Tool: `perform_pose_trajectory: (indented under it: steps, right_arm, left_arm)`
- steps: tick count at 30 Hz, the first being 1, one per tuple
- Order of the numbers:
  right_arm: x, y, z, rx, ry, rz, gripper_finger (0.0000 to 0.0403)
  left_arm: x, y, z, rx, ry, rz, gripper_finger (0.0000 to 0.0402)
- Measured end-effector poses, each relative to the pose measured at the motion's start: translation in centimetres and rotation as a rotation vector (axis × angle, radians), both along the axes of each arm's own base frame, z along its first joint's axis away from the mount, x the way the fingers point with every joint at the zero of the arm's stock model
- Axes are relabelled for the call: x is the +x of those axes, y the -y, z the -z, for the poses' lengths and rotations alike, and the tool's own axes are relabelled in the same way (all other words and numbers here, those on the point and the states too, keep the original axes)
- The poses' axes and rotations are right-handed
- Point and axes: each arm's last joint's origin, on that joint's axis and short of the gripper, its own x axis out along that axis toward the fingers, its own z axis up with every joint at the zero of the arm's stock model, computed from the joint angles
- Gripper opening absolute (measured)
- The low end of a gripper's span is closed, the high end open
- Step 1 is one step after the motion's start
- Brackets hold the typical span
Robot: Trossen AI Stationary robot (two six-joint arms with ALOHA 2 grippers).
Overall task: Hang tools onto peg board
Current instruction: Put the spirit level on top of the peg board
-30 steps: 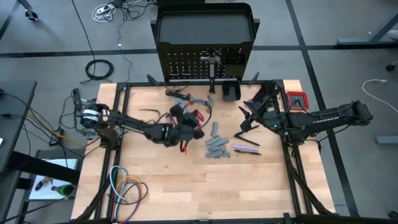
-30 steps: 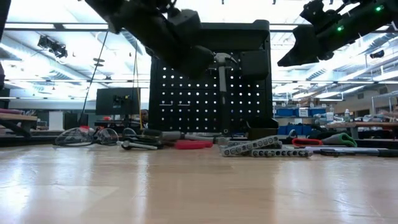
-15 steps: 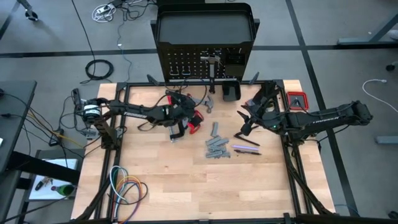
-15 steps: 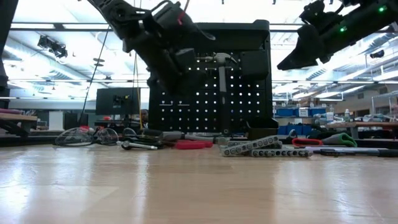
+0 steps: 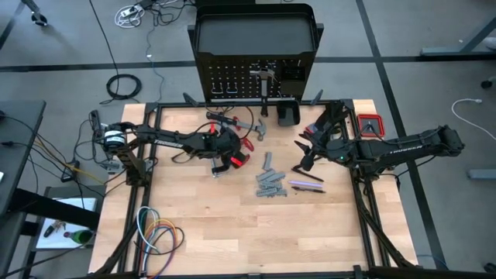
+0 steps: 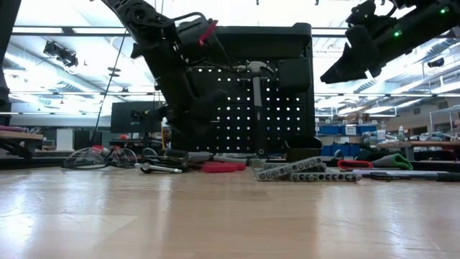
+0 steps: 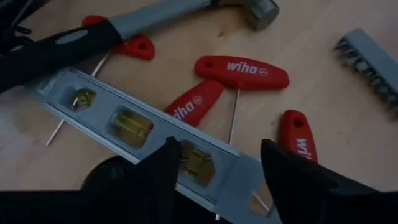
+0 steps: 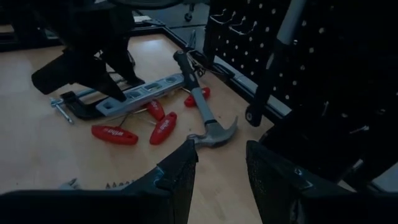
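Note:
A silver level (image 7: 130, 127) lies flat on the wooden table among red T-handled drivers (image 7: 242, 71), beside a hammer (image 8: 202, 115) and a black C-clamp (image 8: 68, 102). My left gripper (image 7: 221, 165) is open and tipped downward just over one end of the level, with one finger on each side of that end; in the high view my left gripper (image 5: 225, 164) is left of the table's centre. My right gripper (image 5: 304, 159) is open and holds nothing above the table's right half. The black peg board (image 5: 256, 77) stands at the far edge, with a hammer (image 6: 255, 101) hanging on it.
A row of grey perforated beams (image 5: 269, 182) and thin screwdrivers (image 5: 306, 184) lie mid-table between the two arms. A small black box (image 5: 288, 112) sits at the peg board's foot. Coiled coloured cables (image 5: 155, 229) lie near the left front. The near half of the table is bare wood.
My left gripper has sunk lower and tipped from nearly level to pointing down over the tools. My right arm has kept still.

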Motion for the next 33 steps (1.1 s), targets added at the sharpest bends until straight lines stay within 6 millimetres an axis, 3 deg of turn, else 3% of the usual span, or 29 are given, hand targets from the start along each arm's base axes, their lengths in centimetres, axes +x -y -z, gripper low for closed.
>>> perform_pose_trajectory:
  steps: [6,19,27,33]
  right_arm:
    - [0.0,0.0,0.0,-0.001,0.005,-0.001,0.0151]
    - [0.0,0.0,0.0,-0.007,0.000,-0.004,0.0151]
    - [0.0,0.0,0.0,-0.007,-0.001,-0.004,0.0151]
    - [0.0,0.0,0.0,-0.002,-0.001,-0.015,0.0151]
  left_arm:
    - [-1.1,-0.2,0.8,-0.030,-0.135,-0.019,0.0269]
    - [-3.7,0.7,1.2,-0.224,-0.431,-0.012,0.0255]
    - [-2.4,0.6,-0.5,-0.239,-0.339,-0.048,0.0257]
    - [-2.0,0.1,-0.6,-0.232,-0.259,-0.128,0.0288]
